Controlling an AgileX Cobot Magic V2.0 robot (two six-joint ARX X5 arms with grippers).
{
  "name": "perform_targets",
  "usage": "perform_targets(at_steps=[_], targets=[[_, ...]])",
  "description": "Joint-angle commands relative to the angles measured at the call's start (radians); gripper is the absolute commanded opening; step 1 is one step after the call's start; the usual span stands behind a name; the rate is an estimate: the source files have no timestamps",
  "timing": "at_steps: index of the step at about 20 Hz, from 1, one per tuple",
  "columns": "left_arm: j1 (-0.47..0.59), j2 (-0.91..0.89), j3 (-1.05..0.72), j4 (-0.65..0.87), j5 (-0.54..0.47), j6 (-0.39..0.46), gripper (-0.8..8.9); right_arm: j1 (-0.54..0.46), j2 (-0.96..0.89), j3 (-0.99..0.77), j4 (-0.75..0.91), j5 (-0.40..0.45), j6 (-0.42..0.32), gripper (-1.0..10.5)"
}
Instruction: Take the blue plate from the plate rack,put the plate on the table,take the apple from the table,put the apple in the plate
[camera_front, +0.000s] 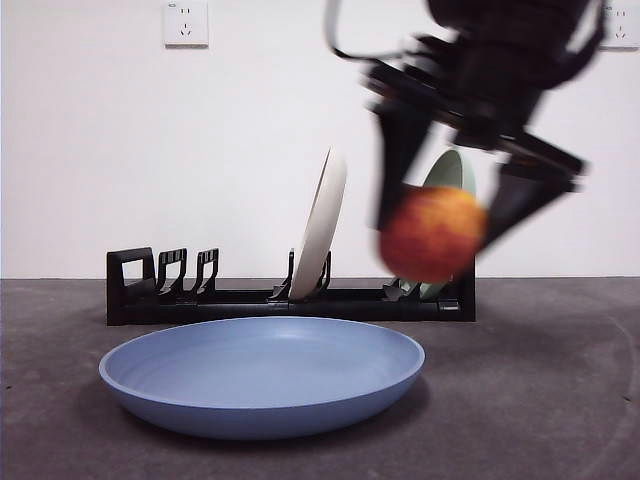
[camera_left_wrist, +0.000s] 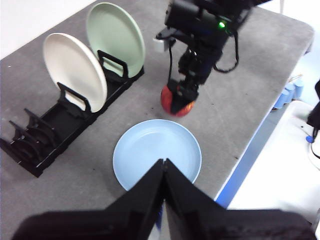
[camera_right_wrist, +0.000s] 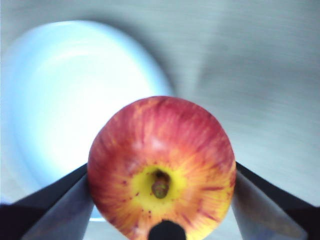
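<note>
Your right pincer (camera_front: 432, 235) is clamped on the apple (camera_front: 433, 233), one jaw on each flank, and carries it clear of the bench (camera_front: 560, 400), off to the right of the blue plate (camera_front: 262, 375) and in front of the plate rack (camera_front: 290, 300). In the right wrist view the apple (camera_right_wrist: 161, 167) sits stem-end up between the jaws, with the plate (camera_right_wrist: 70, 105) blurred below and to one side, so you are not yet over the plate. The blue plate already lies flat on the bench, near side of the rack; the cream plate (camera_front: 320, 225) and the pale green plate (camera_front: 452, 175) stand upright in their slots.

Your left pincer (camera_left_wrist: 164, 165) waits with its jaws pressed together on nothing, above the plate's near edge.

Judging by looks, the apple is firm, fairly light and smooth-skinned, and its round flanks give the jaws only narrow contact; the hold across its widest part looks like the right one. It would likely roll if released from a height, and squeezing harder could bruise it. The plate looks stiff and shallow, with a low rim, so you would do well to bring the apple over its middle and set it down low.
</note>
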Motion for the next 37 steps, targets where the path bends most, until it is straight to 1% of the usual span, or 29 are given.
perform_targets(at_steps=[1,5,8,9,12,15,20,21,22,23,24,25,26,29,31,34,37], targets=[[0.004,0.001,0.0,0.002,-0.009,-0.002,-0.08,0.111,0.011,0.02,0.095,-0.004,0.031,0.0],[0.004,0.004,0.0,0.002,-0.009,0.005,-0.08,0.254,0.089,0.056,0.177,0.035,0.048,0.0],[0.004,0.004,0.0,0.002,-0.009,0.005,-0.04,0.307,0.154,0.079,0.183,0.126,0.045,0.0],[0.004,0.004,0.0,0.002,-0.009,0.005,-0.04,0.317,0.171,0.079,0.187,0.147,0.045,0.0],[0.004,0.003,0.0,0.002,-0.008,0.005,-0.05,0.317,0.207,0.079,0.186,0.167,0.045,0.0],[0.004,0.003,0.0,0.001,-0.008,0.008,-0.04,0.316,0.237,0.079,0.187,0.206,0.021,0.0],[0.004,0.003,0.0,0.001,-0.008,0.008,-0.04,0.316,0.267,0.079,0.193,0.212,0.011,0.1],[0.004,0.003,0.0,0.001,-0.008,0.008,-0.04,0.316,0.267,0.079,0.193,0.212,0.011,0.6],[0.004,0.003,0.0,0.001,-0.008,0.008,-0.04,0.315,0.267,0.079,0.189,0.212,0.011,1.7],[0.004,0.003,0.0,0.001,-0.008,0.008,-0.04,0.315,0.267,0.079,0.184,0.212,0.011,2.8],[0.004,0.003,0.0,0.001,-0.008,0.008,-0.04,0.315,0.267,0.079,0.18,0.212,0.01,4.8],[0.004,0.003,0.0,0.001,-0.008,0.008,-0.04,0.315,0.267,0.079,0.18,0.212,0.011,6.3],[0.004,0.003,0.0,0.001,-0.008,0.007,-0.04,0.315,0.267,0.079,0.18,0.212,0.01,6.8],[0.004,0.003,0.0,0.001,-0.008,0.008,-0.04,0.316,0.267,0.079,0.182,0.212,0.01,6.7],[0.004,0.003,0.0,0.001,-0.008,0.008,-0.04,0.315,0.266,0.08,0.18,0.212,-0.008,6.7],[0.004,0.003,0.0,0.001,-0.008,0.008,-0.04,0.315,0.245,0.119,0.109,0.216,-0.026,6.6],[0.004,0.003,0.0,0.001,-0.008,0.008,-0.04,0.328,0.176,0.167,0.064,0.248,-0.034,6.6]])
